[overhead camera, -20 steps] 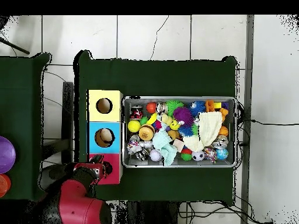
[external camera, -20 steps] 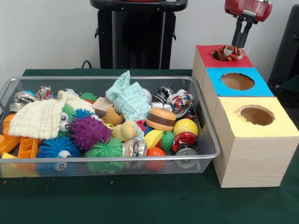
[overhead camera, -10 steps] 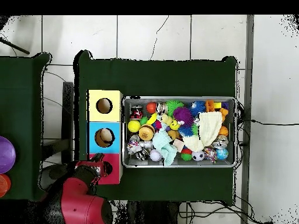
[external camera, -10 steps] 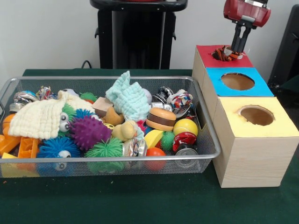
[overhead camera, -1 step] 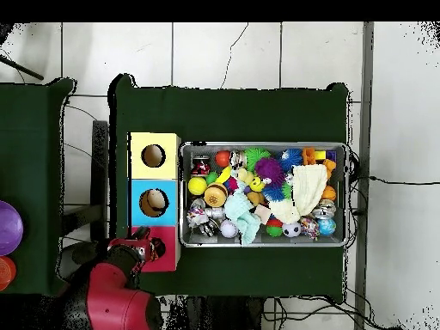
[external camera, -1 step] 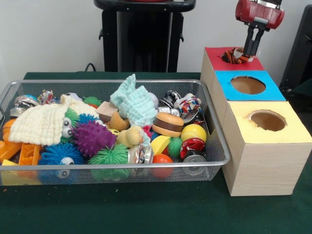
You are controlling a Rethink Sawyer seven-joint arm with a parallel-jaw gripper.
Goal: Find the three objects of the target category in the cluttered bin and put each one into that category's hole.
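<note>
An orange-and-black striped rope toy (external camera, -1 step: 236, 56) sits wedged in the hole of the red box (external camera, -1 step: 214, 52), with part of it sticking out above the rim. My gripper (external camera, -1 step: 252, 51) hangs at a slant over that hole. Its fingers are close together and nothing is held between them; the tips are at the toy's right side. From above, the gripper (overhead camera, -1 step: 146, 251) and the red arm cover most of the red box (overhead camera, -1 step: 168, 259). The wire bin (external camera, -1 step: 146, 166) holds a heap of toys, among them a knotted rope toy (external camera, -1 step: 188, 103).
A blue box (external camera, -1 step: 274, 90) and a yellow box (external camera, -1 step: 292, 134) stand in line in front of the red one. The blue box's hole shows a beige object (overhead camera, -1 step: 154, 202) from above. The bin (overhead camera, -1 step: 262, 144) lies beside the boxes with spiky balls, cloths, cans and toy food.
The gripper has come down a little over the red box's hole and its fingers have stayed closed. The striped toy stays in the hole.
</note>
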